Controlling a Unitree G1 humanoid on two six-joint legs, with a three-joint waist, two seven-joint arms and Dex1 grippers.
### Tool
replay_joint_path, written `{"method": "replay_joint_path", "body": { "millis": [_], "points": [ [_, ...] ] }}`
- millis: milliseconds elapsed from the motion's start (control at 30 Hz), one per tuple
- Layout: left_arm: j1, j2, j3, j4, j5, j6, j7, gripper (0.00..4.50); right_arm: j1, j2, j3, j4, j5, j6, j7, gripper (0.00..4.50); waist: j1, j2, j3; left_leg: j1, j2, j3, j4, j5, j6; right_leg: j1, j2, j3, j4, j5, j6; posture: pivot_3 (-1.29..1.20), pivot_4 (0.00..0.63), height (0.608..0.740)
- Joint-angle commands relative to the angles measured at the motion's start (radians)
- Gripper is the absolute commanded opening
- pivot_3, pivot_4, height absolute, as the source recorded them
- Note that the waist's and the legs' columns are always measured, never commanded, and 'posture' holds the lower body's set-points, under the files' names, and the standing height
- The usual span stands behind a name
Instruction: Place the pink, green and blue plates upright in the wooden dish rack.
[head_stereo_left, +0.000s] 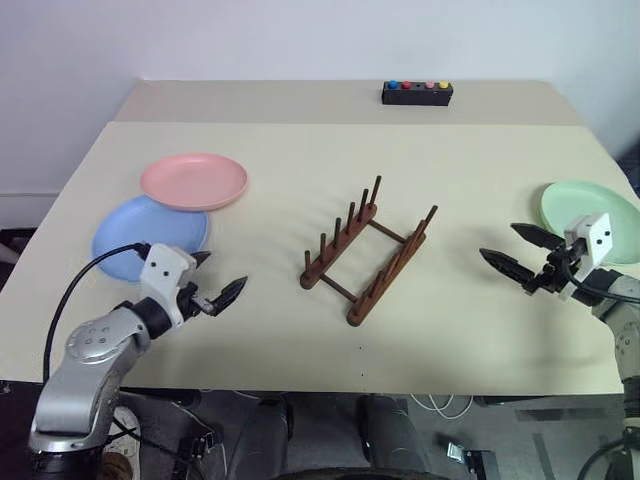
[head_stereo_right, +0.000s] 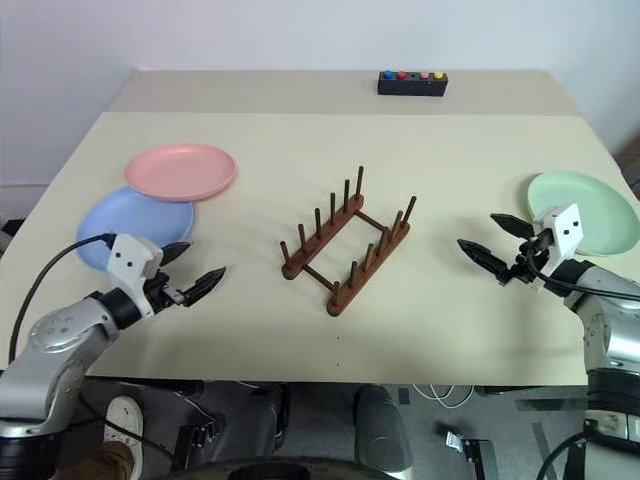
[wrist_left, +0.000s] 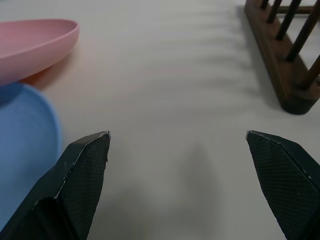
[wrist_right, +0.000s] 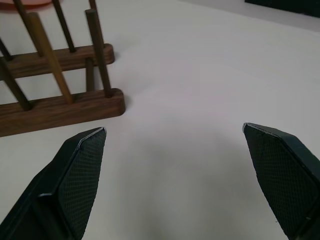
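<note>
Rack: the wooden dish rack stands near the middle of the desk, set at a slant, both rows of pegs bare; no plate is in it.

Pink plate: the pink plate lies flat toward the desk's left edge, its near rim overlapping the far rim of the blue plate.

Blue plate: the blue plate lies flat just inside the left edge, partly under the pink one, well apart from the rack.

Green plate: the green plate lies flat by the right edge of the desk, well apart from the rack and from the other two plates.

Left gripper: the left gripper hovers over the desk beside the blue plate, between it and the rack, jaws wide apart and holding nothing.

Right gripper: the right gripper hovers near the green plate on its rack side, jaws spread wide, nothing between them.

Done: nothing yet, by the look of it; all three plates lie flat on the desk.

Left to do: each of the three plates has to be picked up, turned on edge and slotted between pegs.

Likely first picks: the pink plate for the left arm, since it sits on top, and the green for the right.
</note>
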Motion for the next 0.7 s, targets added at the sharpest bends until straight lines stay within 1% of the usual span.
{"method": "replay_joint_path", "body": {
  "millis": [33,200,333,433,700],
  "points": [
    [-0.028,0.015,0.022,-0.008,-0.012,-0.013,-0.004,4.5,-0.046,0.009,0.002,0.001,-0.002,-0.022,-0.011,4.47,0.0,0.0,0.0,0.0,0.0,0.0,0.0,0.0,0.0,0.0,0.0,0.0,0.0,0.0,0.0,0.0,0.15,0.734],
    [-0.028,0.021,0.022,-0.004,0.006,-0.006,0.018,4.5,-0.052,0.021,0.016,0.012,-0.018,-0.042,-0.022,4.47,0.002,0.0,0.0,0.0,0.0,0.0,-0.001,0.0,0.0,0.0,0.0,0.0,0.0,0.0,0.0,0.0,0.15,0.734],
    [0.002,0.008,0.022,-0.061,-0.028,-0.004,0.017,4.5,-0.058,0.024,0.012,0.001,-0.018,-0.037,-0.038,4.47,0.001,0.0,0.0,0.0,0.0,0.0,-0.001,0.0,0.0,0.0,0.0,0.0,0.0,0.0,0.0,0.0,0.15,0.734],
    [0.031,0.019,0.018,-0.072,-0.035,-0.003,0.0,4.5,-0.05,0.026,0.015,-0.016,-0.022,-0.039,-0.053,4.47,0.001,0.0,0.0,0.0,0.0,0.0,-0.001,0.0,0.0,0.0,0.0,0.0,0.0,0.0,0.0,0.0,0.15,0.734],
    [0.049,0.056,-0.01,-0.071,-0.059,-0.012,-0.086,4.5,-0.027,0.045,0.018,-0.042,-0.032,-0.041,-0.084,4.47,0.002,0.0,0.0,0.0,0.0,0.0,-0.001,0.0,0.0,0.0,0.0,0.0,0.0,0.0,0.0,0.0,0.15,0.734]
  ]
}}
